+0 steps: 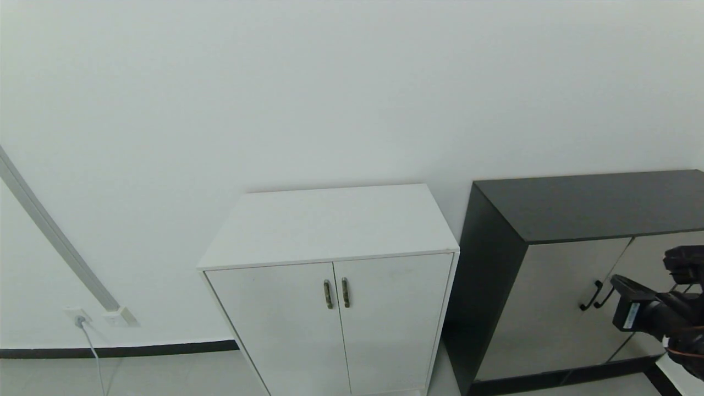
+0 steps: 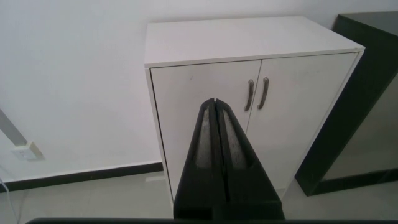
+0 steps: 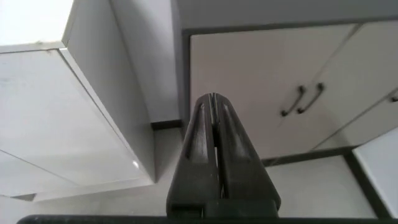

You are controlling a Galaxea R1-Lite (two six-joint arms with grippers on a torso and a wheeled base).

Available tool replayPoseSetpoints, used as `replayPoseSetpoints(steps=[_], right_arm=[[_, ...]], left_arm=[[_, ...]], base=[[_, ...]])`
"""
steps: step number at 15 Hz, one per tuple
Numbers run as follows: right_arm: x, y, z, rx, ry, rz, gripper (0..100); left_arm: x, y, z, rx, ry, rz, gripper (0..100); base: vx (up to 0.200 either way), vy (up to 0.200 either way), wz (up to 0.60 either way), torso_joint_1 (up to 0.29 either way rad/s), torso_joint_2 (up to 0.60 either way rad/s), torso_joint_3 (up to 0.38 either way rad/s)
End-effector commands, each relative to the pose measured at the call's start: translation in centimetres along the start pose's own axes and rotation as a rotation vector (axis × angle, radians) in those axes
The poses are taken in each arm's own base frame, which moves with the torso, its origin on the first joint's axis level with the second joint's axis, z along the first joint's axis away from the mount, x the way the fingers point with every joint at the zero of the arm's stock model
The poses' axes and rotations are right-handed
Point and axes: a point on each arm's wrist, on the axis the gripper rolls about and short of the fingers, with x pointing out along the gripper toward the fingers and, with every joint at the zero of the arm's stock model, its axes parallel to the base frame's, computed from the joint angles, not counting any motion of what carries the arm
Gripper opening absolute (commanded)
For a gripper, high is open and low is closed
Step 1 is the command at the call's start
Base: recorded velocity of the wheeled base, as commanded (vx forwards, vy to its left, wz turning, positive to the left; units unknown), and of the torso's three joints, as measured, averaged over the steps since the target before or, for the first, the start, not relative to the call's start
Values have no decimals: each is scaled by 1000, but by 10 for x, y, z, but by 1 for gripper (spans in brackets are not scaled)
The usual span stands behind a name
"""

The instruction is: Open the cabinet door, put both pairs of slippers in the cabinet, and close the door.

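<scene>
Against the white wall, the white cabinet [image 1: 330,231] stands with both doors shut, so we cannot see inside it. Its two upright handles [image 1: 336,293] sit side by side at the middle seam. The head view's lower edge cuts off the cabinet's foot. The dark cabinet [image 1: 583,206] just beside it on the right runs out past the right edge. At that edge the right arm's dark wrist is partly cut off, in front of the dark cabinet's pale doors.

The head view takes in a wall socket [image 1: 77,318] with its cable, low on the left, and a slanting conduit [image 1: 55,234] above it. The left wrist view gives us the floor [image 2: 93,199] at the white cabinet's foot. The right wrist view gives us the narrow gap between the two cabinets and the dark cabinet's curved handles [image 3: 301,99].

The left gripper [image 2: 215,102] hangs in the air before the white cabinet's doors, apart from them, its jaws pressed together on nothing. The right gripper [image 3: 213,98] hangs before the dark cabinet's doors, its jaws likewise clenched, empty and touching nothing.
</scene>
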Motion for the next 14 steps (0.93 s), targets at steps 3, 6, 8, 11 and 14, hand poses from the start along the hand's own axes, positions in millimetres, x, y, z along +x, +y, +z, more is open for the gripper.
replayPoseSetpoints(steps=[3,6,8,11,14], right_arm=[[-56,-20,24,-37,-100,-55,0],[-79,-28,22,-36,-60,-55,0],[-100,-34,15,-20,-22,-52,0],[-120,-36,8,-5,-4,-51,0],[-142,-30,-1,-1,3,-29,0]], left_arm=[[0,0,0,0,1,1,0],[0,0,0,0,1,1,0],[0,0,0,-1,1,-1,0],[0,0,0,-1,1,-1,0],[0,0,0,-1,1,1,0]], base=[[0,0,0,0,0,0],[0,0,0,0,0,0],[0,0,0,0,0,0],[0,0,0,0,0,0],[0,0,0,0,0,0]])
